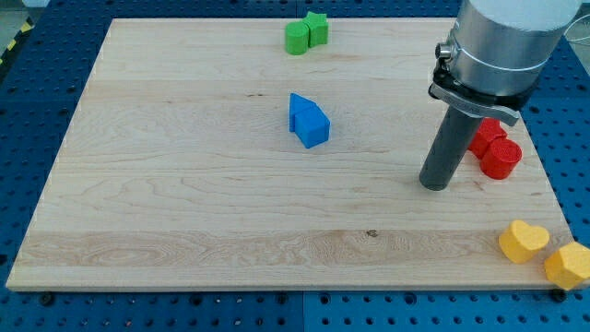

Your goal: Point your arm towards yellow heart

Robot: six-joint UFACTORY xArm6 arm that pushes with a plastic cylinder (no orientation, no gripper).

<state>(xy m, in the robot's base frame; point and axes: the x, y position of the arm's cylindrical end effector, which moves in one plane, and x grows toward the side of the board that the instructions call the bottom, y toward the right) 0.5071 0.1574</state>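
Yellow heart: flat on wooden board, near the view's bottom right corner, lobes toward the view's right. Second yellow block just beside it, further right and lower, overhanging board edge; shape not clear, cut by frame edge.

My tip: resting on board, right half of view, up and to the left of yellow heart, clearly apart from it. Dark rod rising up-right into grey metal arm housing at the view's top right. No claw on this rig, rod only; nothing held, nothing clamped.

Red blocks: pair touching each other, just right of rod, partly hidden behind it. Lower one cylindrical; upper one's shape not readable. Contact between rod and red blocks: cannot tell.

Blue blocks: two touching near board centre, slightly above middle, one triangular, one cube-like, well apart from tip.

Green blocks: two touching, at the view's top edge of board, centre. Right one star-like, left one rounded.

Surface: pale wood, horizontal grain, small dark knot low and right of centre. Board sitting on blue perforated table, visible on all sides, regular hole grid. Yellow-black striped tape at the view's top left corner.
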